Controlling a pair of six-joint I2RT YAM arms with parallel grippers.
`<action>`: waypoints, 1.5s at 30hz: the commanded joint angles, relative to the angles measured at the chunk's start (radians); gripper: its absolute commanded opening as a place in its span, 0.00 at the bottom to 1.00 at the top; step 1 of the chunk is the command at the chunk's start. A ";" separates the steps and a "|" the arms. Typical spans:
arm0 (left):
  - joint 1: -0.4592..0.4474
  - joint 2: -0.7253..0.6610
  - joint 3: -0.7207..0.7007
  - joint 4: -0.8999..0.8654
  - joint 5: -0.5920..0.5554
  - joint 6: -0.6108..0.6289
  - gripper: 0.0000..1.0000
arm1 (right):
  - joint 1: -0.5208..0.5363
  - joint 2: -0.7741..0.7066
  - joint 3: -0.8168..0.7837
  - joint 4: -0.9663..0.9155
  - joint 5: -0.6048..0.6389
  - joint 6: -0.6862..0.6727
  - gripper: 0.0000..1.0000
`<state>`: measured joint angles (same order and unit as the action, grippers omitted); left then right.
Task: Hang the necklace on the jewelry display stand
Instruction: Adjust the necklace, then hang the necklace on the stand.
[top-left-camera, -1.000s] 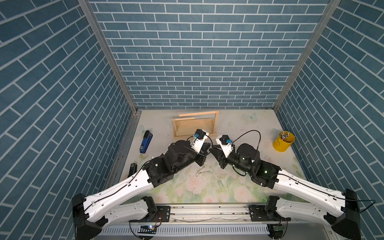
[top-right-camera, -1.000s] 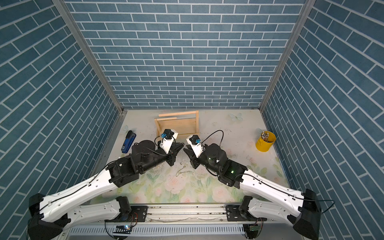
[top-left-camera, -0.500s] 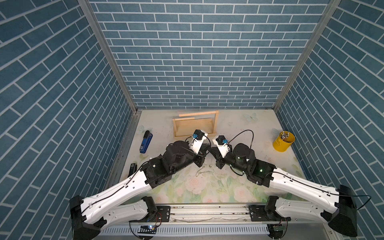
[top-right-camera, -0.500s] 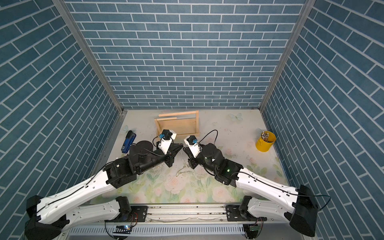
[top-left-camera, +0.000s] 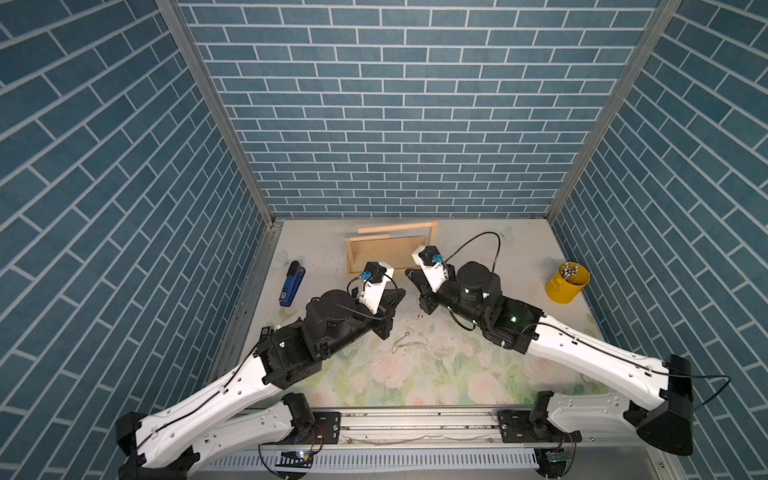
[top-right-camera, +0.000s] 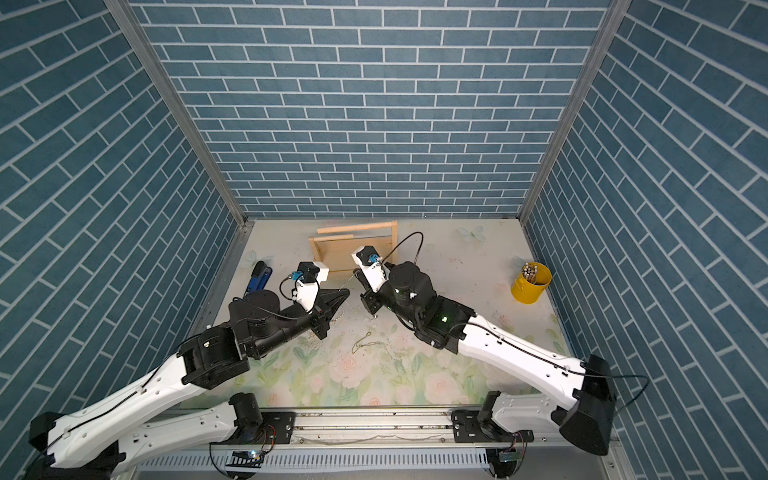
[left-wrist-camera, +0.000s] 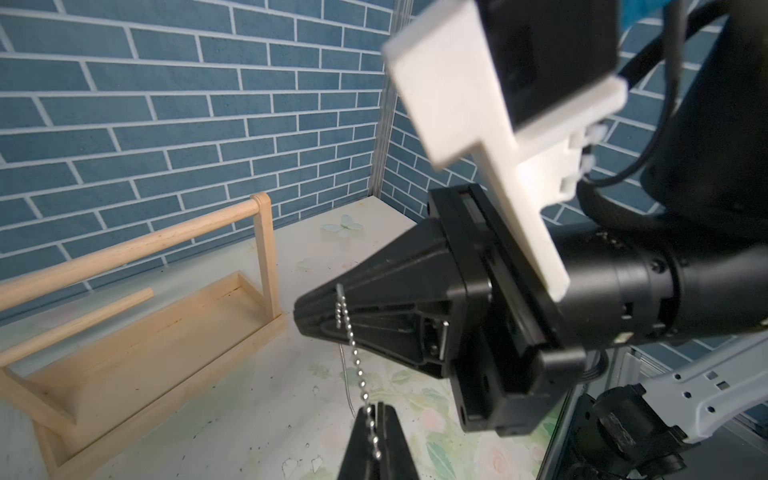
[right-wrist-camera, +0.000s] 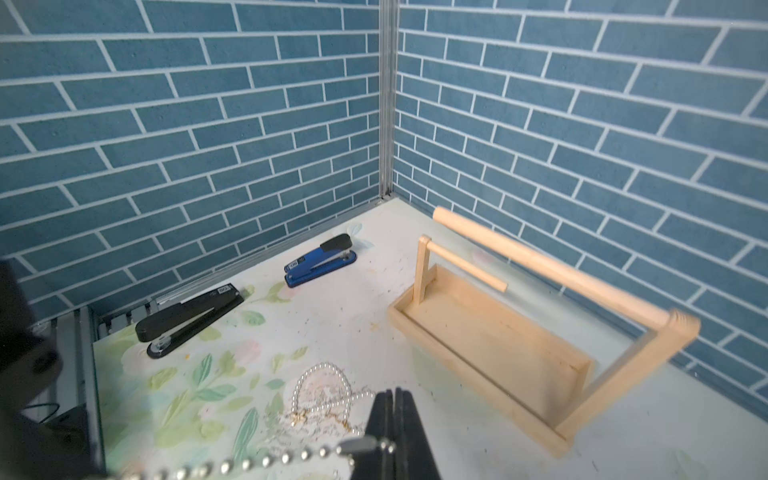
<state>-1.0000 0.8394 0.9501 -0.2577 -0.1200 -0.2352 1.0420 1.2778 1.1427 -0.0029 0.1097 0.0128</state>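
Observation:
The necklace (left-wrist-camera: 353, 345) is a silver ball chain stretched in the air between my two grippers, also seen in the right wrist view (right-wrist-camera: 249, 461) and in a top view (top-right-camera: 346, 284). My left gripper (left-wrist-camera: 376, 409) is shut on one part of it. My right gripper (right-wrist-camera: 394, 392) is shut on its end clasp and shows side-on in the left wrist view (left-wrist-camera: 303, 309). In both top views the left gripper (top-left-camera: 401, 293) (top-right-camera: 347, 293) and right gripper (top-left-camera: 409, 274) (top-right-camera: 356, 272) nearly meet just in front of the jewelry display stand (top-left-camera: 390, 249) (top-right-camera: 353, 245) (left-wrist-camera: 145, 332) (right-wrist-camera: 498, 332), which has nothing on its bars.
A pearl necklace (right-wrist-camera: 322, 386) and a thin chain (top-left-camera: 405, 343) lie on the floral mat below the grippers. A blue stapler (top-left-camera: 291, 282) (right-wrist-camera: 320, 259) and a black stapler (right-wrist-camera: 189, 318) lie at the left edge. A yellow cup (top-left-camera: 567, 282) stands at the right.
My right gripper has closed on the chain's end, and the right arm has shifted left and back toward the stand. The left gripper has kept its hold and drifted slightly left.

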 joint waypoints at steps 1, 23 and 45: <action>0.001 -0.023 -0.007 -0.078 -0.095 -0.078 0.00 | -0.028 0.128 0.132 -0.081 -0.043 -0.105 0.00; 0.594 0.240 0.115 -0.106 0.305 -0.051 0.00 | -0.182 0.806 0.917 -0.076 -0.296 -0.244 0.00; 0.805 0.478 0.164 0.102 0.492 -0.058 0.00 | -0.289 1.122 1.222 0.082 -0.392 -0.241 0.00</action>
<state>-0.2012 1.3094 1.1065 -0.1448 0.3107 -0.2840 0.8017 2.3638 2.3062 -0.0170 -0.3309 -0.2440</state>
